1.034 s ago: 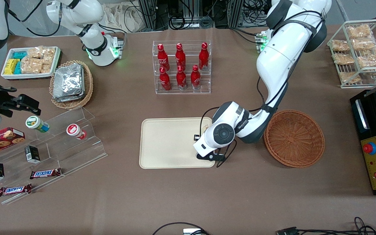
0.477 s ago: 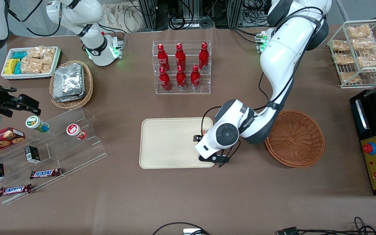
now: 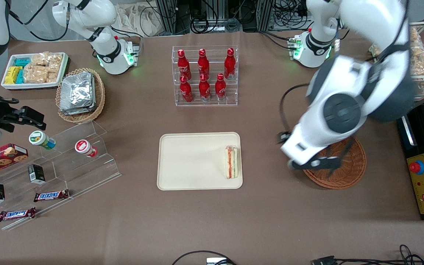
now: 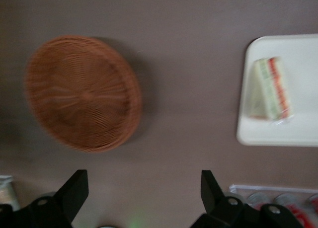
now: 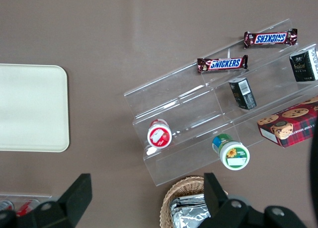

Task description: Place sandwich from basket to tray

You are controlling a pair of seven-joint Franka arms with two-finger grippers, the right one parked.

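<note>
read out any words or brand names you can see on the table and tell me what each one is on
"SNICKERS": on the chocolate bar on the clear stepped stand.
"SNICKERS": on the second bar beside it.
Red bottles: white script, too small to read.
Small black boxes and cookie box: print unreadable.
Nothing is printed on the sandwich, tray, basket or gripper, which is open above the table.

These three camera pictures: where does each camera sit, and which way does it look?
Front view: high up, facing both arms; gripper above the round reddish-brown wicker basket.
Left wrist view: on the working arm, looking down; open fingers, basket, triangular white-bread sandwich on the cream rectangular tray.
Right wrist view: on the parked arm, looking down.
All three show the tray.
</note>
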